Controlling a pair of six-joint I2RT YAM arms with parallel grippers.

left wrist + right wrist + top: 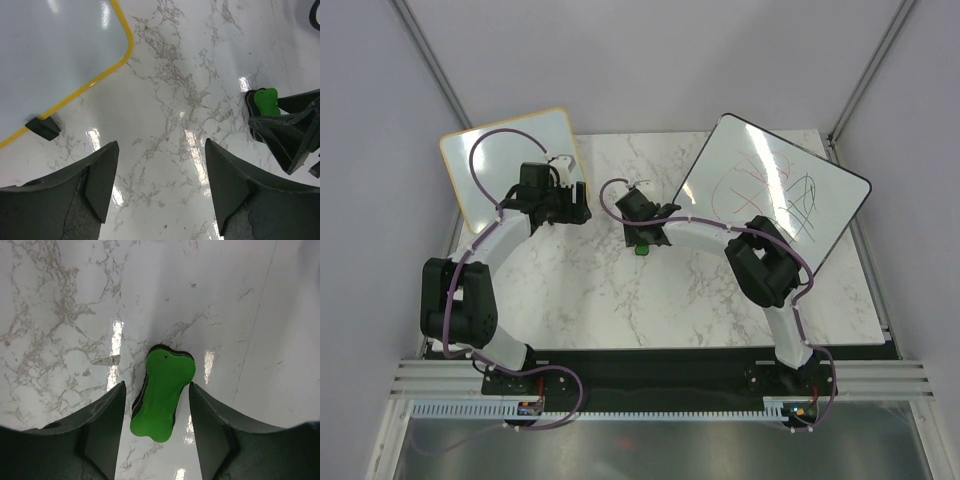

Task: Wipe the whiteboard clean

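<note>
Right arm reaches forward and inward, wrist turned down. The right end effector (156,390) has its jaws apart, straddling the green eraser (162,397) on the marble surface (60,315), not yet clamped. The eraser is likely light and best held by its long flanks. Left end effector (161,145): jaws wide, empty, hovering beside the yellow-framed board (60,50). Far right: the whiteboard (775,190), scribbled, probably stiff, slick, apt to shift under pressure

A white, grey-veined marble tabletop (620,300) carries three things; the whiteboard (770,190), black-framed and scribbled in red and black, sits at its far right; a tan-framed board (510,165) sits at the far left; a green eraser (162,397) lies between them, apart from both.
</note>
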